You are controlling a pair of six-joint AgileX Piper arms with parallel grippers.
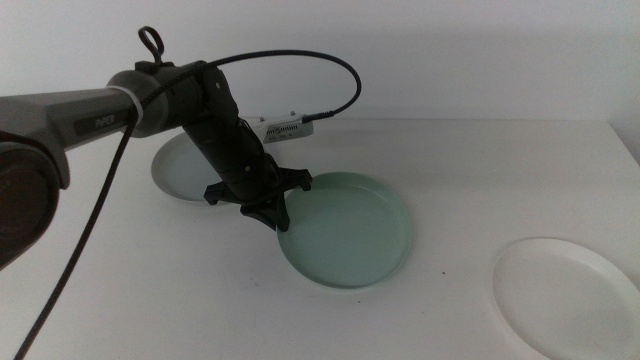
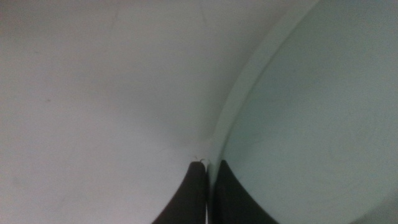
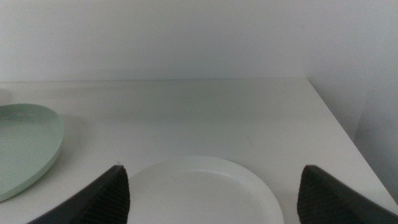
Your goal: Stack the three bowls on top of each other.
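Nearest to the middle camera lies the white bowl (image 1: pixel 568 290), low at the table's right front corner, cut off by the picture's edge; it is shallow, plate-like, with a low rim, almost the same tone as the table (image 1: pixel 430 150).

Going from the fingers outward: the left gripper (image 1: pixel 277 222) has its two dark jaws clenched on the near-left rim of the mint bowl (image 1: pixel 345 230). From the left wrist, one fingertip (image 2: pixel 198 171) sits outside the pale green rim and the other inside it, with only the thin edge between them. That bowl sits mid-table, round, pale mint green, smooth inside, its right side seeming to ride a little high. Whether it is lifted clear of the table I cannot tell.

Behind the left arm, toward the back left, the grey-blue bowl (image 1: pixel 178 165) rests flat, partly hidden by the arm. It looks very pale.

The right gripper (image 3: pixel 214 186) hangs above the white bowl, jaws spread wide and holding nothing; it is out of the middle view. All three bowls lie apart.
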